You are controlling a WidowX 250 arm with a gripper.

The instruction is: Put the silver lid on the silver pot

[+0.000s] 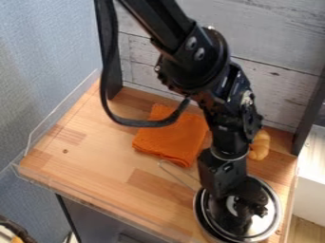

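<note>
My gripper (240, 205) hangs down at the lower right, directly over the middle of the silver lid (270, 216), and hides the lid's centre and any knob. The round, shiny lid lies over the mouth of the silver pot (204, 227), whose rim shows just outside the lid's left edge. Whether the lid rests fully on that rim cannot be told. A thin wire-like handle (177, 176) sticks out from the pot toward the upper left.
An orange cloth (170, 137) lies folded on the wooden counter (95, 156), left of the arm. A yellow-orange object (260, 144) sits behind the pot, right of the arm. A clear low guard edges the counter's left and front.
</note>
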